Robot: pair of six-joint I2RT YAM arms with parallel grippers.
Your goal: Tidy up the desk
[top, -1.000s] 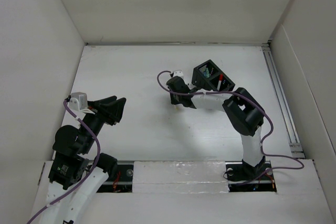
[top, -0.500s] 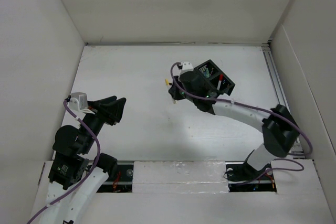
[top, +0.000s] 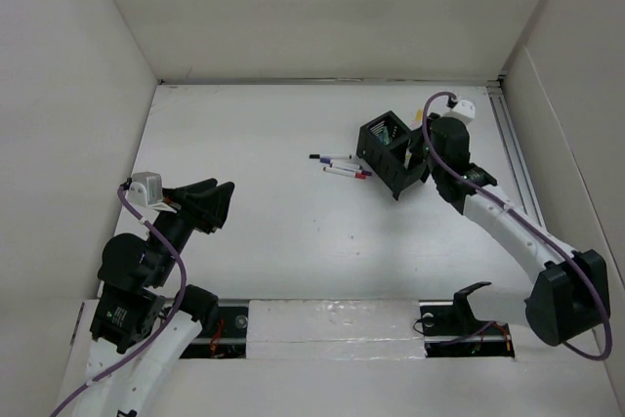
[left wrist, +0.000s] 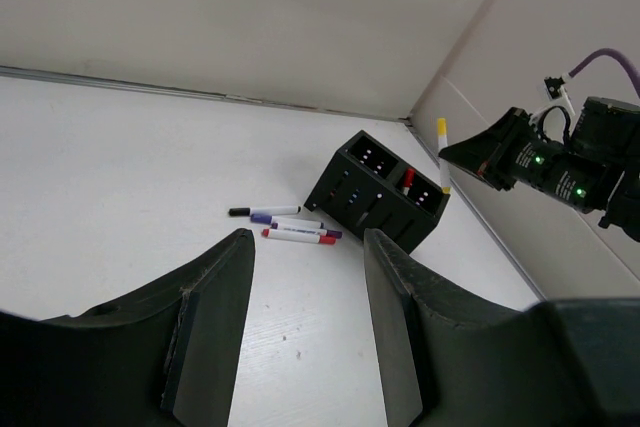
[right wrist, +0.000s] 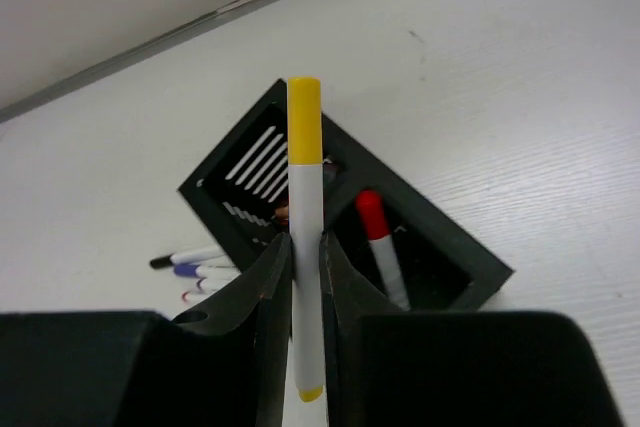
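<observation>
White desk (top: 264,241), walls (top: 322,7) on all sides. Black mesh organizer (top: 391,155) stands skewed on the desk's far right part and has several compartments; one holds a red-capped marker (right wrist: 380,247) leaning inside. Right gripper (right wrist: 305,242) is clamped on a white marker with a yellow cap (right wrist: 304,177), cap up and roughly vertical, over the organizer. Left wrist view puts the marker's lower end at the rim of the organizer's end compartment; can't tell if it's inside yet. Four pens lie loose on the desk just left of the organizer, close together and roughly parallel: black-capped (left wrist: 263,211), blue, purple (left wrist: 295,224), red (left wrist: 298,236). Left gripper (left wrist: 305,257) hovers over the near-left area, fingers spread wide, nothing between them, well apart from the pens.
</observation>
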